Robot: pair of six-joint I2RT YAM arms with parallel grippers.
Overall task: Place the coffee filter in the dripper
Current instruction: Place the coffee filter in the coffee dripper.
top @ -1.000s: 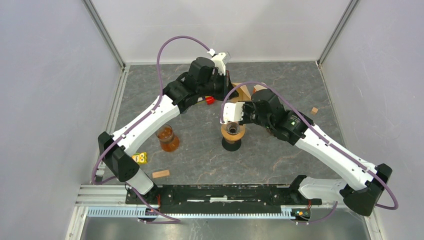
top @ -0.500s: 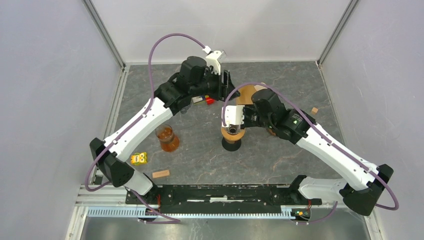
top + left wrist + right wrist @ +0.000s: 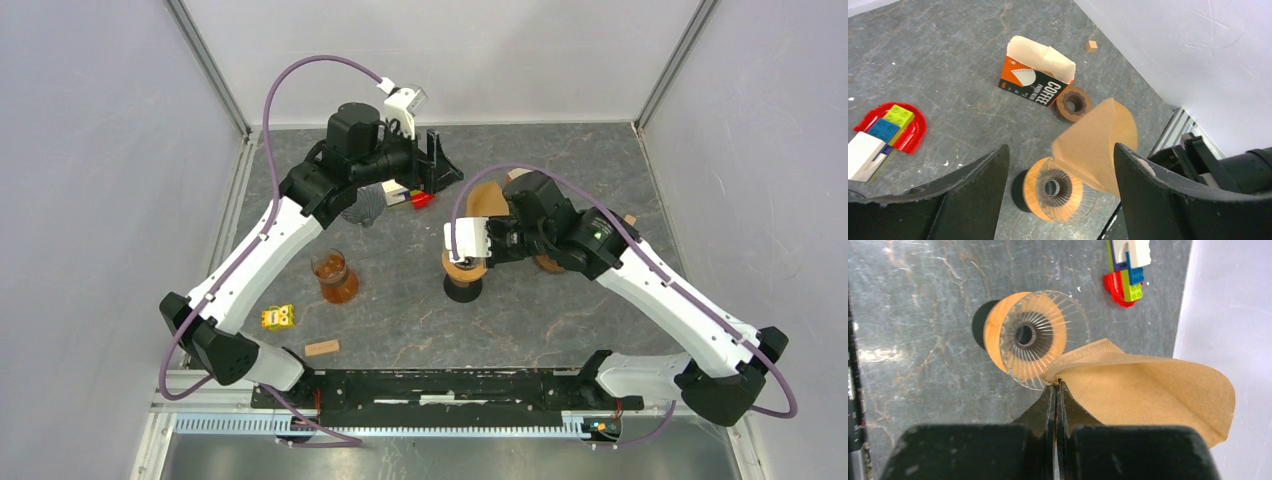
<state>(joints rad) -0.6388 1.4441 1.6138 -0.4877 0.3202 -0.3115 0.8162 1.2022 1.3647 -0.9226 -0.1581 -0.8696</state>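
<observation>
Right wrist view: the right jaws are pinched shut on the seamed edge of the coffee filter (image 3: 1148,390), close to its pointed end. The rest of the paper fans out to the right of the jaws, opened into a hollow cone. The dripper (image 3: 1033,337) stands on the bench (image 3: 923,300) just ahead of the jaw tips. Its near rim looks to be touching or almost touching the filter's point, and its ribbed cone is empty.

The filter is at the rim, not inside, so seating it is the step in hand. To do that well, I would carry the point forward from the jaw tips until it hangs over the centre hole. Then swing the wide mouth upward and lower the paper gently so it settles against the ribs before the jaws let go. The paper looks light and springy, so a sideways push could tip the dripper or leave the filter lopsided.

In the left wrist view the left jaws stand wide and hold nothing, with filter and dripper between and below them. They are well placed to spread the cone or press it down.
</observation>
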